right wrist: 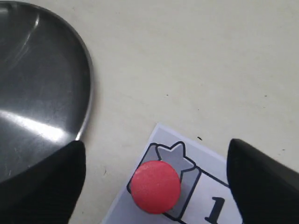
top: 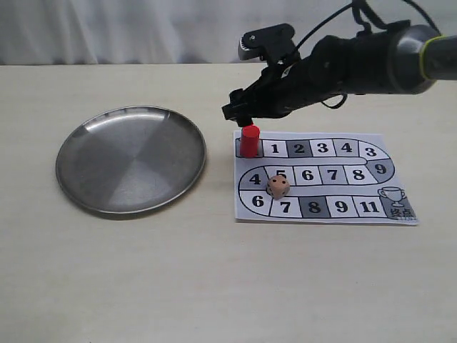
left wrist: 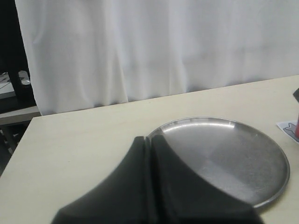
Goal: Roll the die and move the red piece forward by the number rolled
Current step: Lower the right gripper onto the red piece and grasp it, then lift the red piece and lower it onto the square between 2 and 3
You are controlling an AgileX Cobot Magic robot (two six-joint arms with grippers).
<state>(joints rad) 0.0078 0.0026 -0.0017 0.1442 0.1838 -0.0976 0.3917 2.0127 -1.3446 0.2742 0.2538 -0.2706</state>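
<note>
Above start square (right wrist: 176, 153) | right hand (right wrist: 154, 173) spread over red piece (top: 248, 141) | left hand (left wrist: 148, 141) closed | die (top: 278, 187) half-hides square 5 (top: 282, 174)

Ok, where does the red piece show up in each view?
Exterior: the red piece stands on the board's start square, beside 1, under the right gripper.
Left wrist: only a red sliver cut off at the frame edge, past the metal plate.
Right wrist: seen from above on the star square, between the open fingers.
Shared landmark: the metal plate.

The right claw (top: 240, 117) hangs above the red piece (top: 248, 141).
</note>
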